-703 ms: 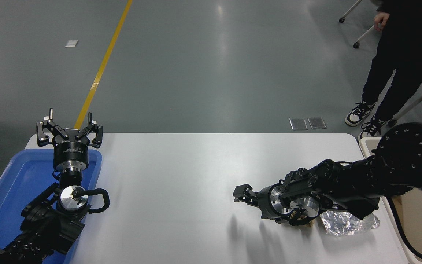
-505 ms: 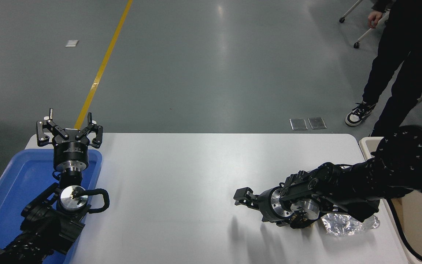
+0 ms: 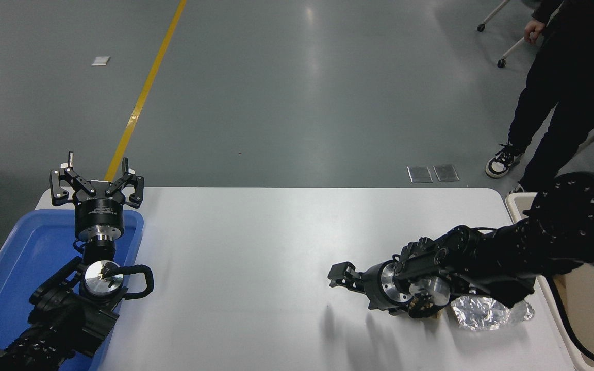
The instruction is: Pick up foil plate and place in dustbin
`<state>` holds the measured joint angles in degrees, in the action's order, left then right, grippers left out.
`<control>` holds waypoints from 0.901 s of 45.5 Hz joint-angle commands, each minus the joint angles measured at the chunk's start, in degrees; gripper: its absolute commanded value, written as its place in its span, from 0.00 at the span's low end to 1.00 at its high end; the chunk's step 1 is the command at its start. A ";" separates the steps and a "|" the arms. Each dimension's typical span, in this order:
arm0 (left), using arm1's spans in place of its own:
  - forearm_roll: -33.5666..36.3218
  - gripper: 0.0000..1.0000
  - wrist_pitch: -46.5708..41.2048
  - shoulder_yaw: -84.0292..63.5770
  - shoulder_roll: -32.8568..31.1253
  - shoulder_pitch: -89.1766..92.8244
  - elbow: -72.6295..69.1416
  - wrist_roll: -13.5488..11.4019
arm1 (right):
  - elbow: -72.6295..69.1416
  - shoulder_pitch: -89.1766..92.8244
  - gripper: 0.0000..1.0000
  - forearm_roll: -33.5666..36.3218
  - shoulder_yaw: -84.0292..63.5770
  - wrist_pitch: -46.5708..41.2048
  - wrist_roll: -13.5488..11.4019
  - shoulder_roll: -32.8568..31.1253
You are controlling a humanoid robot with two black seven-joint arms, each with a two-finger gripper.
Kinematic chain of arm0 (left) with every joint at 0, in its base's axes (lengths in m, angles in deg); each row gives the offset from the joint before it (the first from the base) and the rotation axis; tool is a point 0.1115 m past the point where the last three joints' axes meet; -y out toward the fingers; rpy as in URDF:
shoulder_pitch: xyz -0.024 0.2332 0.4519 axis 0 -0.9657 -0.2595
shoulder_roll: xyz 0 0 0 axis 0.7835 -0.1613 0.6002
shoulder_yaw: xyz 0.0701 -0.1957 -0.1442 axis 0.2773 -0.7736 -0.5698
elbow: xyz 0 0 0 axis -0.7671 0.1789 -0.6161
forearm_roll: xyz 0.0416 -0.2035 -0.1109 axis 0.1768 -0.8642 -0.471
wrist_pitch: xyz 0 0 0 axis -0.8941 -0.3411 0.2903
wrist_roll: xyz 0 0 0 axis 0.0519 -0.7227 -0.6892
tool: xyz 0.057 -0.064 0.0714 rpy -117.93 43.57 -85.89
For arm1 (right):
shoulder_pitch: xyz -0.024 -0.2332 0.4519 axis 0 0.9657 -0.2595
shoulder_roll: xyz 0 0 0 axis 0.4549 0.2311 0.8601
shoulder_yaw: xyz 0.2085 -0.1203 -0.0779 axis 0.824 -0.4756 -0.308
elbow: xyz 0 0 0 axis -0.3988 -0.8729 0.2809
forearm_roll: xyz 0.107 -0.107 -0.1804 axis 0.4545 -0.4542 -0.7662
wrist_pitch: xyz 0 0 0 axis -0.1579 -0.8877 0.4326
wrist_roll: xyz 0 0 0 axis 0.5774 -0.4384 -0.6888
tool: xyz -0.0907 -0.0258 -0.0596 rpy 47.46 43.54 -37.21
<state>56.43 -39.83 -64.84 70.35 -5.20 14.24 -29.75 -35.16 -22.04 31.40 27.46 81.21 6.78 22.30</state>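
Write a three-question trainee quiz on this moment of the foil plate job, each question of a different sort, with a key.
1. True or false: the right gripper is holding the foil plate.
2. Multiple choice: where does the foil plate lie? A) in the blue tray B) on the white table near its right edge, partly under the right arm C) inside the dustbin
3. Fill in: the left gripper is parked above the far end of the ____ tray.

Key: 1 false, the gripper points left, away from the plate, with nothing in it. 2 B. 3 blue.
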 commanded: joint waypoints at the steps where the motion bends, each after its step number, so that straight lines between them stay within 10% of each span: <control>1: -0.03 0.99 -0.01 0.09 0.01 0.00 0.05 -0.05 | -8.71 -14.32 1.00 0.02 -4.04 -3.45 0.00 0.00; 15: -0.03 0.99 -0.09 0.09 0.10 0.00 -0.04 -0.05 | -22.95 -39.02 1.00 -1.73 -7.73 -14.43 0.00 -7.37; 25: -0.03 0.99 -0.01 0.17 0.10 0.00 -0.04 -0.05 | -23.92 -49.65 1.00 -13.41 -10.18 -25.33 -2.01 -25.13; 41: -0.03 0.99 -0.01 0.17 0.10 0.00 -0.04 -0.05 | -23.48 -60.39 1.00 -30.47 -22.14 -33.96 -1.67 -35.68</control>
<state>56.39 -39.84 -64.68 70.44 -5.20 14.24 -29.79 -58.24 -75.80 11.34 11.95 51.80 5.15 -6.33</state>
